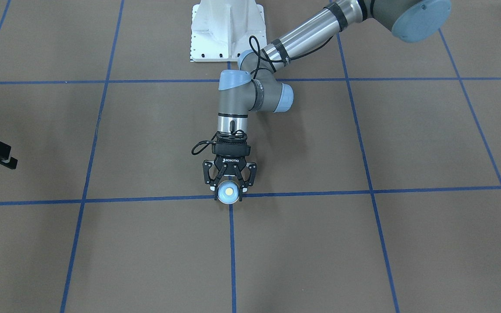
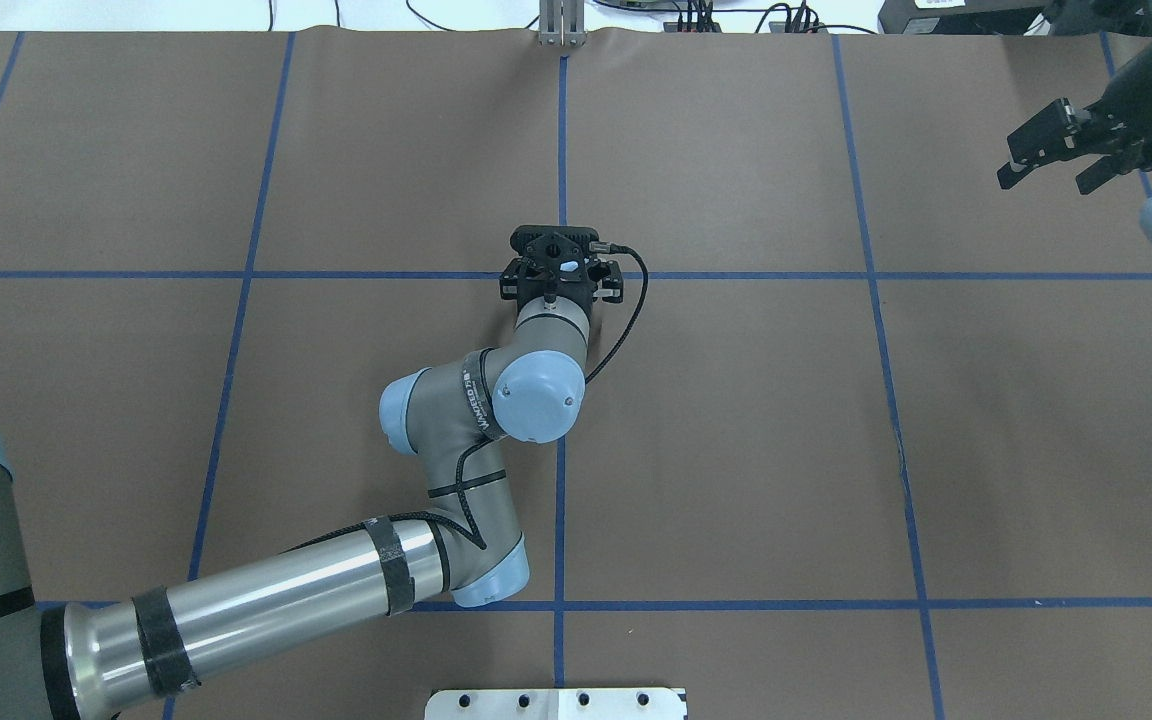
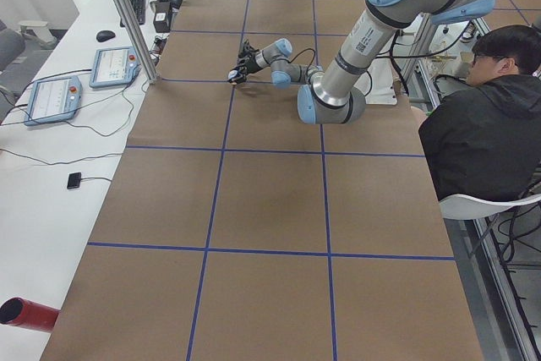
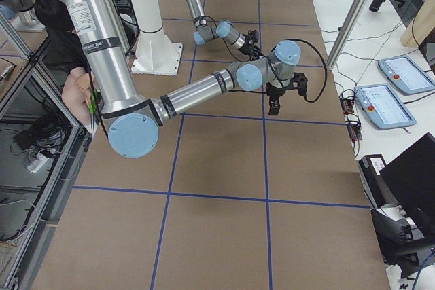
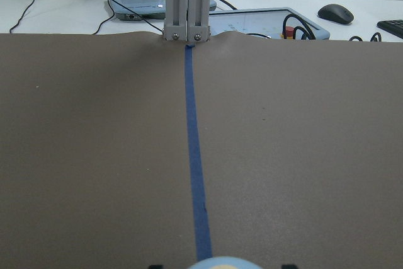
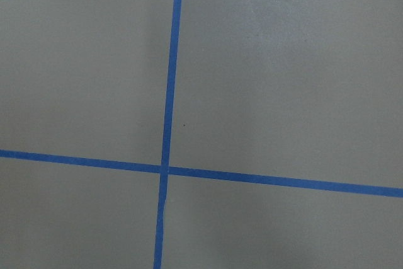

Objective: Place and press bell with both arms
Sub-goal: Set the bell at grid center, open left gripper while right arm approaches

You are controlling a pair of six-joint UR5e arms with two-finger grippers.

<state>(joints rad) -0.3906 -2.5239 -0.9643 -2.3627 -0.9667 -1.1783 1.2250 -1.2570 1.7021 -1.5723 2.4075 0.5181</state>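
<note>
**Bell** [image 1: 228, 191]: a smooth light-blue dome with a round cream button. It sits at the centre of the bench [image 1: 363, 261], where two blue tape lines [image 1: 102, 201] cross. The black fingers of the left end effector [image 1: 228, 188] clasp it on both sides. Whether its base touches the surface cannot be told.

**Left arm** [image 2: 266, 590]: silver tube with blue joint caps, wrist bent steeply downward.

**Right end effector** [image 2: 1044, 180]: fingers spread, holding nothing, raised near the bench's far right corner.

**Setting**: the bench cover is matt brown. A white pedestal [image 1: 228, 30] stands at the robot's edge, and a seated person [image 3: 486, 124] is beyond it.
</note>
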